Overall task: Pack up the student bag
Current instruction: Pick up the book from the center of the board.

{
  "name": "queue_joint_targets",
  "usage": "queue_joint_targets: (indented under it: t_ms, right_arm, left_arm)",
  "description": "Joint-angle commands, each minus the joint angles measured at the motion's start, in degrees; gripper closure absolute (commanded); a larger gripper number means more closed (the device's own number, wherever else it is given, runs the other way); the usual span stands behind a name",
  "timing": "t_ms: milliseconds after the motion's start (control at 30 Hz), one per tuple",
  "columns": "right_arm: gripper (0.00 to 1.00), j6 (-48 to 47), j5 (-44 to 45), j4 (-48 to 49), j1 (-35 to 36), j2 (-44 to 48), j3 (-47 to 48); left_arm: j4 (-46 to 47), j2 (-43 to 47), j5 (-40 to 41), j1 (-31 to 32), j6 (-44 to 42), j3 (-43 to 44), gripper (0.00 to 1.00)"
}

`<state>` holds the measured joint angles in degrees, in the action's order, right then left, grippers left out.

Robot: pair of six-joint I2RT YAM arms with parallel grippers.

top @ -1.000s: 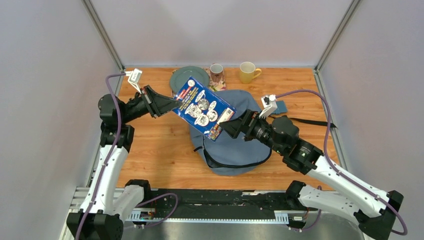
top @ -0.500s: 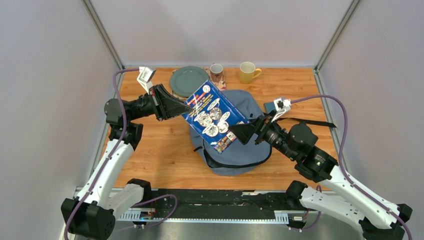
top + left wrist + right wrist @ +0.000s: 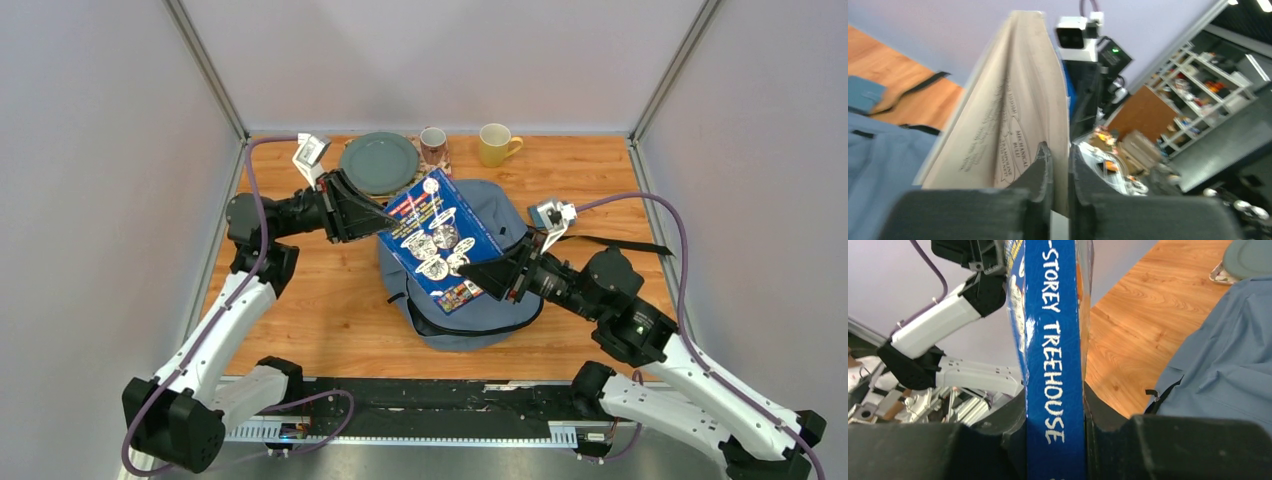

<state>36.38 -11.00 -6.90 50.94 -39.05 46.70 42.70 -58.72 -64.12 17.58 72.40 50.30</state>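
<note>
Two tools hold one blue book over the bag

Top view: the left tool (image 3: 388, 213) and the right tool (image 3: 472, 270) each pinch the one tilted book (image 3: 438, 240), which hides part of the grey-blue bag (image 3: 470, 315) lying mid-worktop (image 3: 310, 290). Behind it are one green plate (image 3: 378, 162) and two mugs, one patterned (image 3: 433, 146) and one yellow (image 3: 495, 145). Left wrist view: the fingers (image 3: 1040, 165) are pressed onto the page edge. Right wrist view: the fingers (image 3: 1098, 412) clamp the spine, with the bag at right.

White-and-black arms (image 3: 225, 322), seemingly purple cables (image 3: 625, 196)
</note>
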Motion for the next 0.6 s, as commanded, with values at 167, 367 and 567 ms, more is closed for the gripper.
queue_joint_targets:
  t_ms: [167,367,567]
  right_arm:
    - [1.00,0.5,23.1,-20.0,-0.4,10.9,2.6]
    - [1.00,7.4,44.3,-37.8,-0.5,18.6,6.9]
    - [1.00,10.6,57.4,-50.8,-0.4,23.2,14.3]
  left_arm:
    - [-63.3,1.9,33.0,0.8,-46.3,12.3,0.23]
    - [-67.1,-1.4,48.9,14.6,-55.8,11.7,0.22]
    - [-68.5,-12.0,58.2,39.0,-66.2,15.5,0.21]
